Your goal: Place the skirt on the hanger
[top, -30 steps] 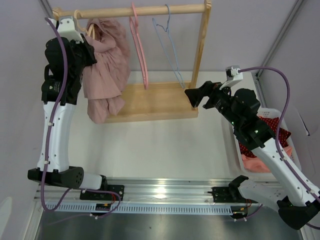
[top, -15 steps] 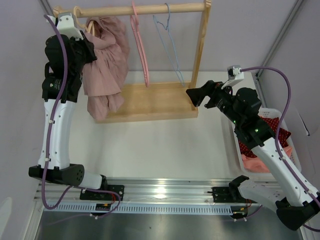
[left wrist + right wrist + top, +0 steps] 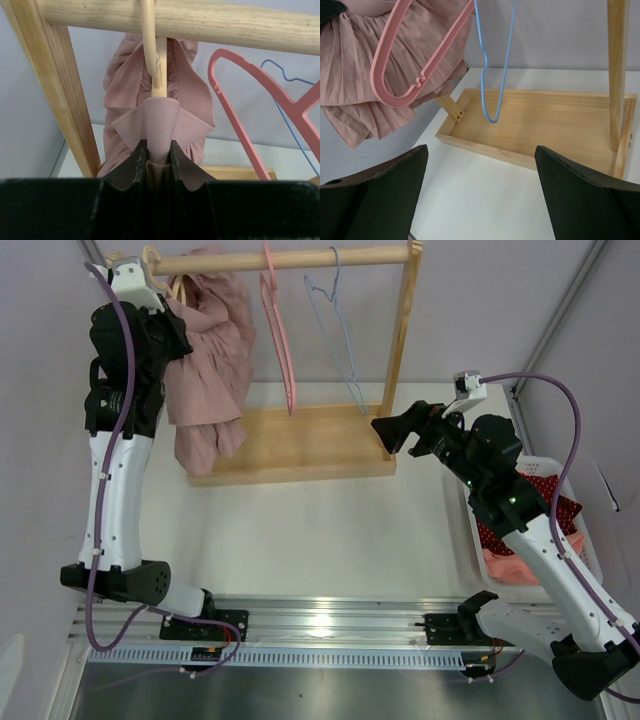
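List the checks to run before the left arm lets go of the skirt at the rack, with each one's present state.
1. Left gripper pinches the skirt at its waistband: ok.
2. Wooden hanger hooked over the rail: ok.
3. Skirt seated on the wooden hanger without support: cannot tell; bunched fabric hides the hanger's arms.
4. Right gripper open, empty, touching nothing: ok.
5. Pink hanger and blue hanger hang on the rail: ok.
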Action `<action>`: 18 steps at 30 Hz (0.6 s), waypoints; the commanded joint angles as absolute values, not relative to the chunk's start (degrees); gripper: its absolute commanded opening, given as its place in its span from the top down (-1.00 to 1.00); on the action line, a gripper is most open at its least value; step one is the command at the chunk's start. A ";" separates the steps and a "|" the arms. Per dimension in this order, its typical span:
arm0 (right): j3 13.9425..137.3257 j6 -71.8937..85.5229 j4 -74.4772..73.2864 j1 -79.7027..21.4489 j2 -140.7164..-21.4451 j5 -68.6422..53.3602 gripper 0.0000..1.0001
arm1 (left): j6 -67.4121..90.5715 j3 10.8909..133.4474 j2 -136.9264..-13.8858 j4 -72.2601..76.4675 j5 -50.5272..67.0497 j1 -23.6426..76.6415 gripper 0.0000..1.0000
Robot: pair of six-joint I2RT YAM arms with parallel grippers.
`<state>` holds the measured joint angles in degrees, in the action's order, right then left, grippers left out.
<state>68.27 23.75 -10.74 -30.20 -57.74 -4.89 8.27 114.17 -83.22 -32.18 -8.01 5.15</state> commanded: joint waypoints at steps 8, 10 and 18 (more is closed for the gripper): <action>68.73 23.56 -8.70 -29.79 -57.92 -5.71 -0.90 | 9.67 116.90 -86.31 -27.77 -9.93 3.96 1.00; 68.55 23.64 -9.05 -29.71 -57.83 -5.63 -0.90 | 10.02 115.41 -86.22 -27.95 -9.58 3.78 1.00; 68.73 23.47 -10.11 -29.62 -57.57 -5.01 -0.90 | 11.25 114.95 -86.57 -27.77 -9.32 2.64 1.00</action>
